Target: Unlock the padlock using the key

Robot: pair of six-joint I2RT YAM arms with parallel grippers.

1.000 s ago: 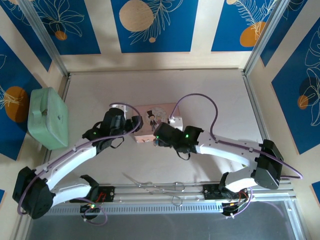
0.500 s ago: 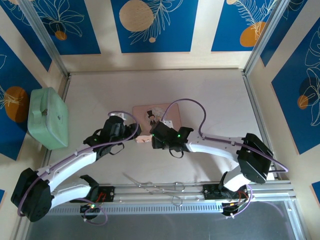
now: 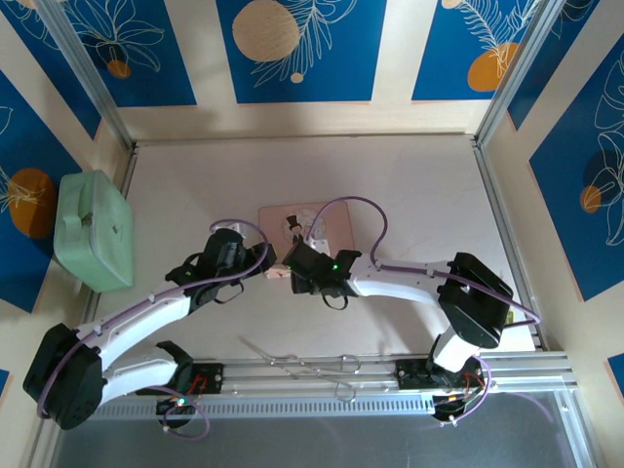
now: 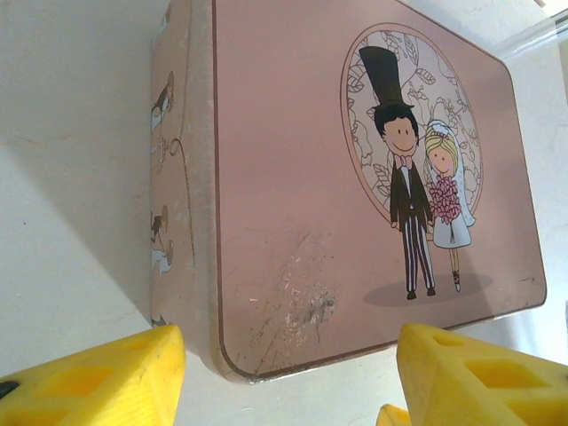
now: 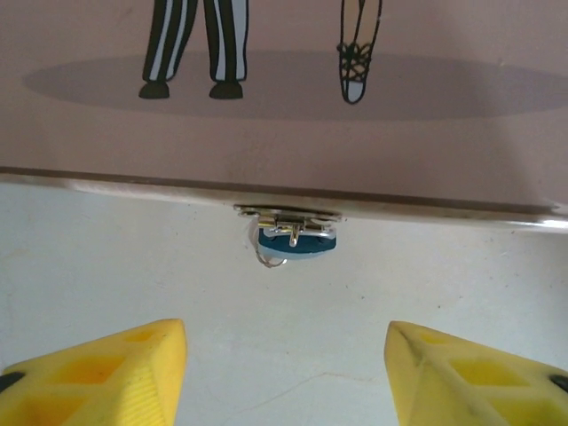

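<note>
Left arm stretches toward 1 o'clock and right arm toward 10 o'clock, both ending at the pink box (image 3: 330,220). Left gripper (image 4: 284,377) gapes empty before the box's corner. Right gripper (image 5: 284,377) stands open, touching nothing. The padlock (image 5: 293,241) hangs at its 12 o'clock, under the box's edge.

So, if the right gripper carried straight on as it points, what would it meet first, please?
Probably the padlock hanging at the pink box's near edge, roughly centred ahead of the right gripper; depth is unclear.
</note>
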